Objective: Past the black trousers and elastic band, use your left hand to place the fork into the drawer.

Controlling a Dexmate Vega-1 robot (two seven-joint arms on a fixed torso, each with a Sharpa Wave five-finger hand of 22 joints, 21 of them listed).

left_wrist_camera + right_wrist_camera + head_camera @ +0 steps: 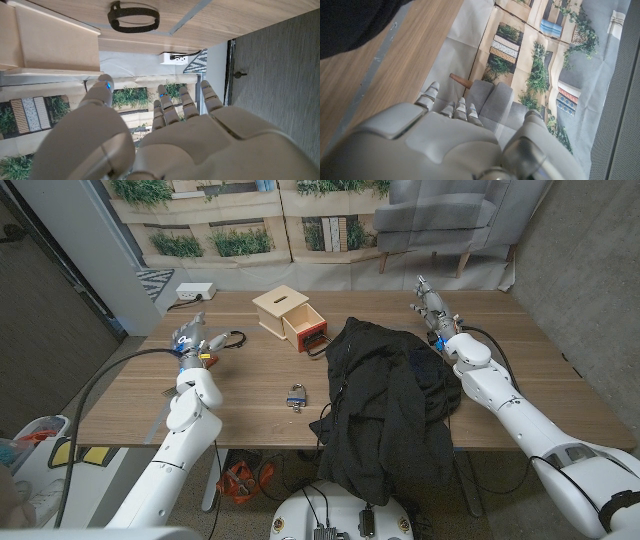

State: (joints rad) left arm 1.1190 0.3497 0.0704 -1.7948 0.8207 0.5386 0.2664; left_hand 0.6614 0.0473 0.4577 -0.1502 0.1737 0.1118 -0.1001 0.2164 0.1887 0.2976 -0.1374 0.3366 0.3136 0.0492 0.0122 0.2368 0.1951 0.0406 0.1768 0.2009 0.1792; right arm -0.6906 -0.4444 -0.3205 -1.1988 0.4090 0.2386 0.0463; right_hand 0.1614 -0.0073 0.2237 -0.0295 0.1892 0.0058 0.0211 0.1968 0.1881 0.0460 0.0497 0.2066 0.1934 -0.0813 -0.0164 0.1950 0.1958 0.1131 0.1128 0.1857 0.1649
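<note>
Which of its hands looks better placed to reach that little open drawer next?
Left, probably. The left hand is open beside the elastic band, with bare table between it and the drawer. The right hand has the black trousers heaped in its way.

Black trousers (390,405) lie crumpled, draped over the worktop's near edge; black elastic band (232,338) near the left edge; wooden drawer (303,327) open by the far edge

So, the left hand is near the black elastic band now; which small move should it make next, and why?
Probably draw the left hand back toward the thin grey piece beside its forearm, which may be the fork; I cannot tell for sure. The hand holds nothing, fingers apart, near the black elastic band, and the light wooden box's drawer stands open.
</note>
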